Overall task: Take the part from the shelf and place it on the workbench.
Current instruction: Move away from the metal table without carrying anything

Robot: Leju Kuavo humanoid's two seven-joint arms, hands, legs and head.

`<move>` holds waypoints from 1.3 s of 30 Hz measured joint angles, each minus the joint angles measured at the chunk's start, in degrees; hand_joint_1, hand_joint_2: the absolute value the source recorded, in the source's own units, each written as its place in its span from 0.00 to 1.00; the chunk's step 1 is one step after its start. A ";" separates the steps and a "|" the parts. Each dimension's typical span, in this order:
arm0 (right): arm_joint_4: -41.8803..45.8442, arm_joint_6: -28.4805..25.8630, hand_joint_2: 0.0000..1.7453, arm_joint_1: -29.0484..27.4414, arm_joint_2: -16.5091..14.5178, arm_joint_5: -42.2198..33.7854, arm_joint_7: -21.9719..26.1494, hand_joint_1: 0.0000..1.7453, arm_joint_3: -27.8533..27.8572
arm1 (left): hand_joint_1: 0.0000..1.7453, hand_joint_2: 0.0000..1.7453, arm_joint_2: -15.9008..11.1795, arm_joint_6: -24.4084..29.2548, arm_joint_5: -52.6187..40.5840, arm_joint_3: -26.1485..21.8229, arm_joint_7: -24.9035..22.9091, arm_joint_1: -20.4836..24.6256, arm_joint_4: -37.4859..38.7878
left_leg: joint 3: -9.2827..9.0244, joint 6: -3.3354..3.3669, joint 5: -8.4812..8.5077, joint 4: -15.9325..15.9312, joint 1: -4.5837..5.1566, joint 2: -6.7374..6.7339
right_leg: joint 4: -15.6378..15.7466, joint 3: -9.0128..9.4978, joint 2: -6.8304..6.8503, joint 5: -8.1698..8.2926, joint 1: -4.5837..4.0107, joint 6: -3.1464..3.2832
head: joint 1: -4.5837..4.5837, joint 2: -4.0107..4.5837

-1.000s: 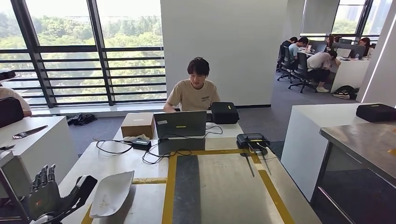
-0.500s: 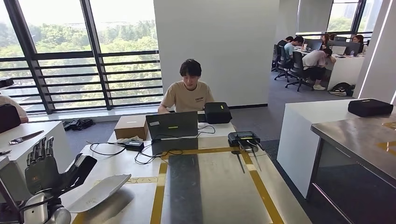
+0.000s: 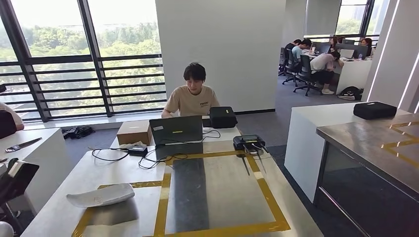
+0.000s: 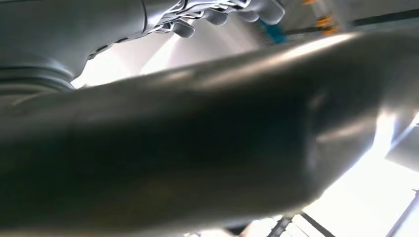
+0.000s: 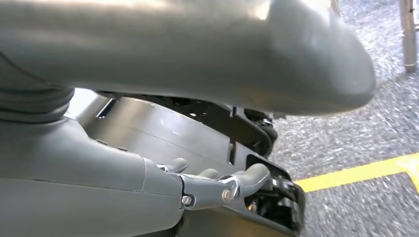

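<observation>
Part point(image 3: 101, 195) lies on bench point(image 3: 217, 197): thin stiff shell, probably light, slippery; pinch at rim. My left hand point(image 4: 232, 10) and right hand point(image 5: 217, 187): both empty, fingers loosely extended.

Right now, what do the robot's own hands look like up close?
The left hand shows pale grey, rounded fingers past a thick, smooth, dark grey thumb and a ribbed grey cover. The right hand has a matt grey palm shell, a thick grey thumb, and fingers with shiny metal links and small screws.
</observation>
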State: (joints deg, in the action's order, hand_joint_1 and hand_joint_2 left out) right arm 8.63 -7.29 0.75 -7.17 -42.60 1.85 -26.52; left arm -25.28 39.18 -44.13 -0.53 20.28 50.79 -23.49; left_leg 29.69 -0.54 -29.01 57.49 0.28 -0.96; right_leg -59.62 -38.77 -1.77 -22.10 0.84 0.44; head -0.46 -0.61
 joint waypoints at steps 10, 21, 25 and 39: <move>0.00 1.13 0.00 -0.38 0.12 -0.17 1.54 0.00 0.99 | 0.00 0.00 7.61 -8.46 22.97 -24.30 -7.73 -37.09 4.93 | 6.62 -0.14 5.21 0.65 -1.06 -1.29 | -5.97 6.48 1.27 -8.22 0.16 -1.88 | 0.30 0.00; 0.00 2.99 0.00 0.44 2.06 2.98 2.29 0.00 0.21 | 0.00 0.00 23.06 -17.15 24.35 -30.73 -39.66 -48.38 11.95 | 10.40 -2.70 -5.01 15.29 -1.74 0.72 | 1.54 6.56 2.33 -5.81 -0.47 1.76 | -0.10 0.00; 0.00 3.34 0.00 0.98 3.24 4.92 0.83 0.00 -1.39 | 0.00 0.00 27.27 -20.24 23.57 -31.67 -35.39 -48.93 12.54 | 2.13 -2.37 -1.30 8.72 -1.76 0.78 | 0.84 3.56 2.60 -3.54 -0.53 0.86 | -0.17 0.00; -0.02 0.93 0.00 1.54 4.18 3.62 -1.46 0.00 -3.16 | 0.00 0.00 25.82 -41.22 5.26 -21.04 -26.57 -41.73 12.74 | 5.80 1.48 4.40 0.86 -0.66 0.76 | -11.26 3.52 1.85 -9.74 -0.26 -1.95 | 0.44 0.00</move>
State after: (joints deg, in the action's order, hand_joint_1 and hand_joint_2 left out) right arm 8.61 -6.36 2.29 -2.99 -38.99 0.38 -29.68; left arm 0.54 -2.05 -38.88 -21.57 -6.30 9.06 -10.74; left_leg 35.49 0.94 -24.61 58.35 -0.38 -0.20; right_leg -70.88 -35.26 0.08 -31.84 0.58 -1.51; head -0.02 -0.61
